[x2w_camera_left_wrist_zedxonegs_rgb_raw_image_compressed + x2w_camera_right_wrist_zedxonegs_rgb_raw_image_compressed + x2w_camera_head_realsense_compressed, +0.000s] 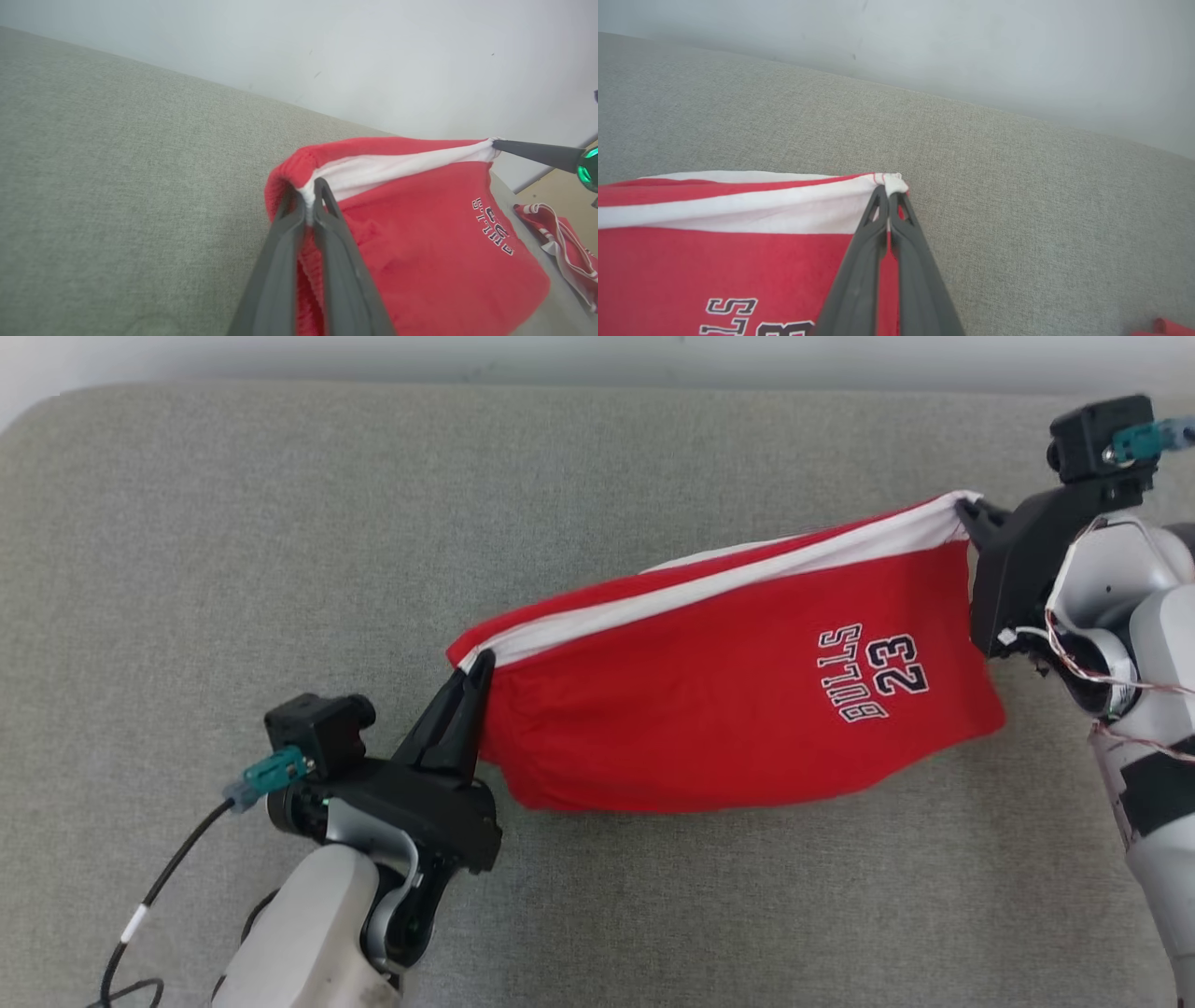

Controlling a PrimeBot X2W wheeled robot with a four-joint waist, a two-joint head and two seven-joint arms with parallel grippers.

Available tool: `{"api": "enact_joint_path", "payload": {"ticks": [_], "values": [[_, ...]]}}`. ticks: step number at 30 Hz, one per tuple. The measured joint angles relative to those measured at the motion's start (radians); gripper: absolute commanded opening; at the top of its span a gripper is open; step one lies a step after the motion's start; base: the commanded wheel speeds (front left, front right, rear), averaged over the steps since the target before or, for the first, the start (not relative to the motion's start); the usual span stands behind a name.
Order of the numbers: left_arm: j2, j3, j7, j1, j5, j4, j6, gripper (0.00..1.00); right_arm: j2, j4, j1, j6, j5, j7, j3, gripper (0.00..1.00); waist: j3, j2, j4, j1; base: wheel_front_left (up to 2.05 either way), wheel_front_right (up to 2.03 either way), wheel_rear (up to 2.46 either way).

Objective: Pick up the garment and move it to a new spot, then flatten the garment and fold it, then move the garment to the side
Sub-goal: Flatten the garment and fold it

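Note:
The garment [728, 681] is a pair of red shorts with a white stripe and "BULLS 23" lettering, held up and stretched between both grippers above the grey surface. My left gripper [478, 665] is shut on its left corner, seen close in the left wrist view as gripper [308, 196] pinching the red and white garment [420, 242]. My right gripper [966, 511] is shut on the garment's upper right corner; in the right wrist view the gripper [888, 189] pinches the white stripe of the garment [738, 252]. The cloth hangs down below the taut upper edge.
A grey fabric-covered surface [280, 523] spreads all around, with a pale wall [373, 56] behind it. Another red and white cloth [560, 238] lies on a tan surface beyond the right end.

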State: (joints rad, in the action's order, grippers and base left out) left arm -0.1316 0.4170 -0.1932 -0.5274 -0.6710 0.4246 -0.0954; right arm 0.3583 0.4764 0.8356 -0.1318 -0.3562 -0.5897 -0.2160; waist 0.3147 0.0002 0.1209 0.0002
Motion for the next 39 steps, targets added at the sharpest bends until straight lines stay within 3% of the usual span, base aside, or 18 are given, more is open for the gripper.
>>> {"api": "enact_joint_path", "payload": {"ticks": [8, 10, 11, 12, 13, 22, 29, 34, 39], "values": [[0.028, 0.006, 0.0, -0.08, 0.0, 0.049, 0.017, 0.0, -0.028, 0.137, 0.097, 0.0, 0.062, 0.062, 0.008, 0.0, 0.047, 0.0, 0.016, 0.0, 0.0, 0.0, 0.0], [0.034, 0.005, -0.002, -0.093, 0.0, 0.064, 0.026, 0.36, -0.04, 0.161, 0.111, 0.0, 0.065, 0.078, 0.005, 0.0, 0.054, 0.0, 0.02, 0.0, 0.0, 0.0, 0.0], [0.037, 0.005, -0.004, -0.1, 0.0, 0.07, 0.026, 0.88, -0.048, 0.173, 0.116, 0.0, 0.064, 0.089, 0.004, 0.28, 0.056, 0.0, 0.021, 0.0, 0.0, 0.0, 0.0], [0.039, 0.006, -0.009, -0.106, -0.001, 0.073, 0.026, 0.88, -0.054, 0.183, 0.124, 0.0, 0.063, 0.096, 0.001, 0.28, 0.058, 0.0, 0.021, 0.0, 0.0, 0.0, 0.0], [0.04, 0.007, -0.016, -0.11, 0.0, 0.075, 0.025, 1.0, -0.058, 0.195, 0.131, 0.0, 0.062, 0.101, -0.002, 1.0, 0.058, 0.0, 0.021, 0.0, 0.0, 0.0, 0.0], [0.04, -0.005, -0.055, -0.101, 0.009, 0.109, 0.016, 1.0, -0.084, 0.263, 0.137, 0.0, -0.074, 0.094, -0.007, 1.0, 0.018, 0.0, 0.019, -0.0002, 0.0, 0.0, 0.0], [0.009, -0.041, -0.067, 0.01, 0.029, 0.088, 0.01, 1.0, -0.046, 0.291, 0.066, 0.0, -0.128, 0.031, -0.01, 1.0, -0.049, -0.0001, 0.014, -0.0003, 0.0, 0.0, 0.0], [-0.003, -0.139, -0.068, 0.128, 0.091, -0.044, 0.016, 1.0, -0.039, 0.291, 0.026, 0.0, -0.155, 0.025, 0.017, 1.0, -0.09, -0.0002, 0.018, -0.0004, 0.0, 0.0, 0.0], [0.013, -0.265, -0.07, 0.291, 0.231, -0.209, 0.025, 1.0, -0.025, 0.318, -0.002, 0.0, -0.146, 0.03, 0.07, 1.0, -0.092, -0.0002, 0.043, -0.0004, 0.0, 0.0, 0.0]]}}
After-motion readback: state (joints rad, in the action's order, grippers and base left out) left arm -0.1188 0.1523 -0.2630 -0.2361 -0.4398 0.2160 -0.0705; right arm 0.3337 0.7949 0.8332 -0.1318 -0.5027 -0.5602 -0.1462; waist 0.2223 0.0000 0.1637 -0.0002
